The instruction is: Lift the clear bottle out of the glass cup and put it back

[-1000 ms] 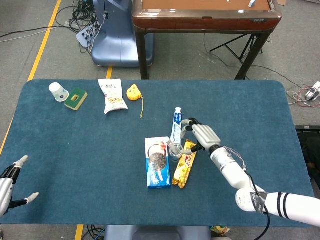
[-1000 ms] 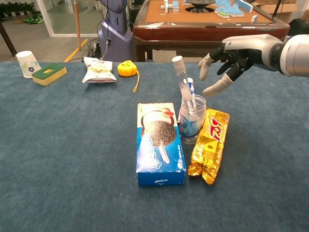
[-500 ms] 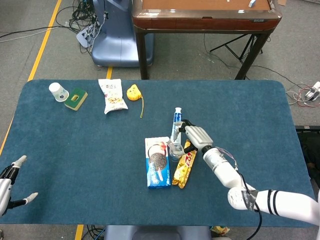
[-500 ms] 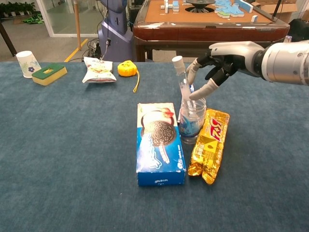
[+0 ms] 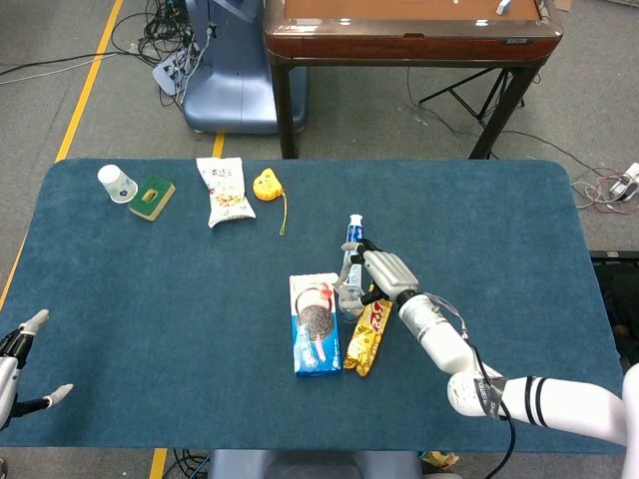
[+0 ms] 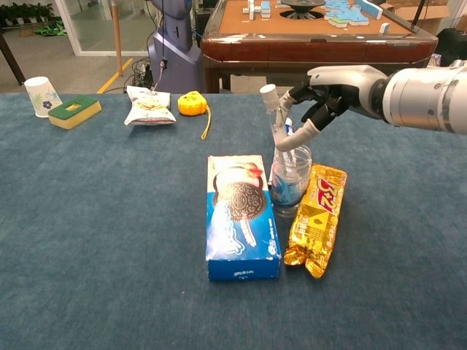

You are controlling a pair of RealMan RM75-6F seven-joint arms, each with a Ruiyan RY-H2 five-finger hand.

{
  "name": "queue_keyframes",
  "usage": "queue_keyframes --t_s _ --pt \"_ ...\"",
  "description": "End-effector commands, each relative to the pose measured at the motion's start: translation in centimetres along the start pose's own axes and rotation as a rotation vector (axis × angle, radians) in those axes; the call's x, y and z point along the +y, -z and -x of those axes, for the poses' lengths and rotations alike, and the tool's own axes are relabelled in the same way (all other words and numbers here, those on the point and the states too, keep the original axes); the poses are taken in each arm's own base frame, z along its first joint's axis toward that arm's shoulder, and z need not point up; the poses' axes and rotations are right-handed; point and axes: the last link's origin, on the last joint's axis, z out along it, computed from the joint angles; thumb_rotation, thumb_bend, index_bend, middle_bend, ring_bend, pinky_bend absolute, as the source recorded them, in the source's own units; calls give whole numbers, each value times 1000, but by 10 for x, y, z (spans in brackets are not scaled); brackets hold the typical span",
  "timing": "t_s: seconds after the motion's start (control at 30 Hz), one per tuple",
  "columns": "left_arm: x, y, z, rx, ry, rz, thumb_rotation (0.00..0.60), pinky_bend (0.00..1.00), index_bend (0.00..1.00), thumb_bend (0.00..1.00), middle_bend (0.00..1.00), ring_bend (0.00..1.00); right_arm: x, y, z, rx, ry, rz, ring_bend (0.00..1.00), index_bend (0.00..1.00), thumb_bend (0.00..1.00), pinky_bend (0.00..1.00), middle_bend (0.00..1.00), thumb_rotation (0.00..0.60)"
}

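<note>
The bottle (image 6: 278, 138) stands tilted in the cup (image 6: 292, 179) on the bench (image 6: 109, 219), its neck sticking out where the right hand (image 6: 321, 91) can reach, fingers (image 6: 299, 135) curled close around it, grip unclear; left hand (image 5: 20, 364) idles, spread.

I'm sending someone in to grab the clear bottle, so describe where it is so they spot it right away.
Go to the middle of the blue table, where a blue cookie box and a yellow snack packet lie side by side. Between them stands a glass cup, and the clear bottle leans in it. It is the only see-through thing sticking up, white cap on top, with the right hand at its neck.
</note>
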Motion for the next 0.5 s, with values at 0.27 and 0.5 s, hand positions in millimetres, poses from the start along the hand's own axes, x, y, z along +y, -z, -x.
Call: queue_keyframes --t_s 0.27,0.5 --pt "0 0 0 1 -1 -1 600 436 0 93 155 190 2 -1 1 -4 -12 5 14 513 250 139 149 600" --pt "0 1 -1 4 -1 -1 600 437 0 93 156 190 0 -3 4 -13 -18 1 14 518 296 139 151 600"
